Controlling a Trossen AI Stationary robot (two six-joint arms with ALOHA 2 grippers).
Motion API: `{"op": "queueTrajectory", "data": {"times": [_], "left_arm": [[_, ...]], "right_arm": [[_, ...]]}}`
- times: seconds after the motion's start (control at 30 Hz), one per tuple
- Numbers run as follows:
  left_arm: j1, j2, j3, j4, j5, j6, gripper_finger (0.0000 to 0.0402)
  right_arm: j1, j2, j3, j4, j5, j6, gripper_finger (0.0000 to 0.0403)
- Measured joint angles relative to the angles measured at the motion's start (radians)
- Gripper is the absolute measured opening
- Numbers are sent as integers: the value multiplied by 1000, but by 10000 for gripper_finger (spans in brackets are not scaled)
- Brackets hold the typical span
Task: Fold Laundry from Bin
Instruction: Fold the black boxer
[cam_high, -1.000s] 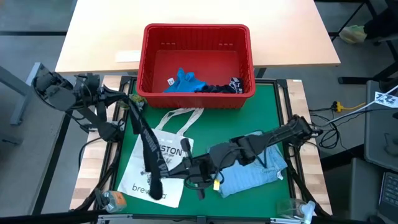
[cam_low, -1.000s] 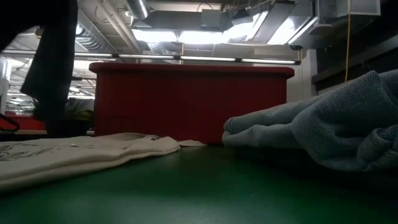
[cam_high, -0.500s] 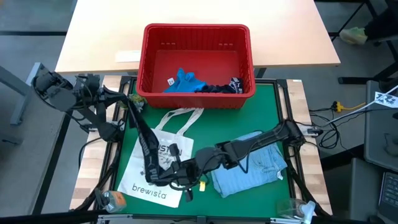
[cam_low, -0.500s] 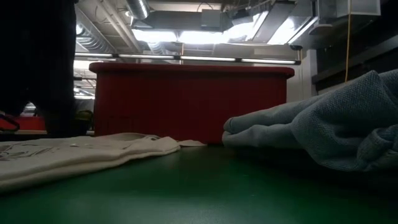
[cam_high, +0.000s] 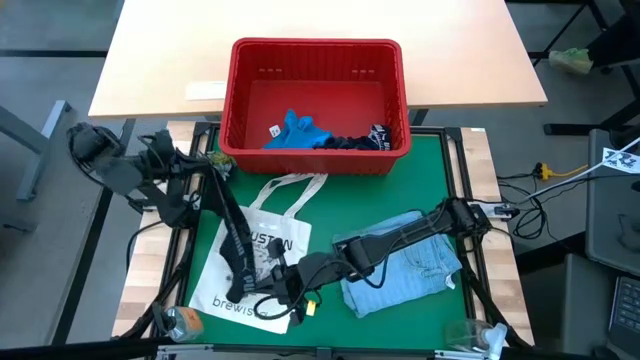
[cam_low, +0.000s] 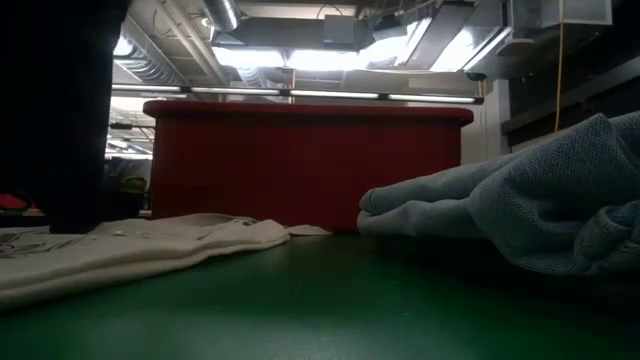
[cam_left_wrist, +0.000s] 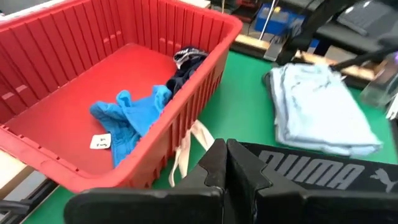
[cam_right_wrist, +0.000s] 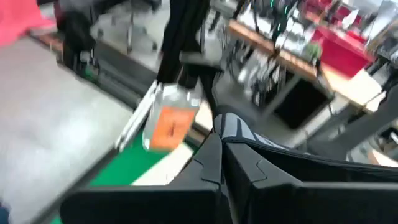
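Both grippers are pressed together on a dark PUMA garment (cam_left_wrist: 323, 171), stretched as a band between them over the white tote bag (cam_high: 240, 295), likely to pull it flat for folding. In the high view the left gripper (cam_high: 243, 283) and right gripper (cam_high: 292, 297) sit well apart, the left one near the red bin and the right one nearer the table's front edge. The folded light blue denim shirt (cam_high: 405, 275) lies on the green table (cam_high: 350, 200), set aside as done. The red bin (cam_high: 316, 58) holds a bright blue garment (cam_high: 296, 130) and a dark navy one (cam_high: 360, 141).

The left wrist view reveals the PUMA lettering; the right wrist view shows an orange-labelled bottle (cam_right_wrist: 169, 121) beyond the table edge.
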Motion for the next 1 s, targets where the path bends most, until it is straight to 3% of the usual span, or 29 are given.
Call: {"op": "queueTrajectory", "data": {"times": [0.37, 0.63, 1.0], "left_arm": [[16, 19, -265, 213, -88, 11, 0], [166, 121, -377, 386, -91, 22, 0], [521, 379, -406, 905, 219, 458, 0]], "right_arm": [[19, -1, 0, -497, 139, 12, 5], [21, -2, 1, -813, 191, 34, 5], [26, -3, -34, -1166, 193, 35, 5]]}}
